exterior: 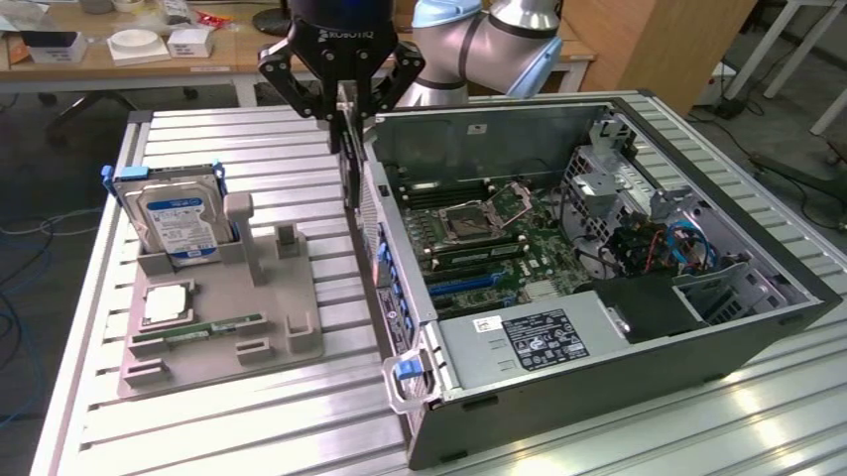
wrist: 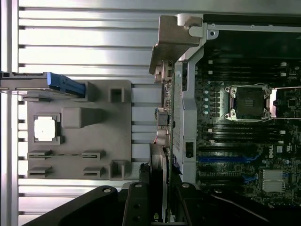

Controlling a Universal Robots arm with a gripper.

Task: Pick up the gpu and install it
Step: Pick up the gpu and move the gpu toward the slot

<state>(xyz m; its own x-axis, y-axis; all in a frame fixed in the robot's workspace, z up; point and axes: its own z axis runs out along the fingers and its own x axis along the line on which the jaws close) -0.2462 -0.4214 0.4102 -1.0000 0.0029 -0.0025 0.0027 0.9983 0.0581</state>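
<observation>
Exterior view: gripper (exterior: 347,111) hangs over the gap between the grey tray (exterior: 252,297) and the open case (exterior: 741,337). Its fingers are closed narrow on the gpu (exterior: 348,164). The card is held upright and edge-on, hanging below the fingers, clear of the table (exterior: 265,416). It sits just beside the case's outer wall, on the exterior view's left of it; contact with the wall cannot be told. Motherboard (exterior: 503,238) lies exposed inside the case, and the gpu is not in it.

On the tray: hard drive (exterior: 179,213) standing upright, cpu (exterior: 169,302) flat, memory stick (exterior: 218,325) near the front edge.

Wrist view: gripper (wrist: 159,188) clamps the gpu (wrist: 158,162), seen as a thin dark edge. The card lies between tray (wrist: 75,136) and case wall (wrist: 186,117), outside the case.
</observation>
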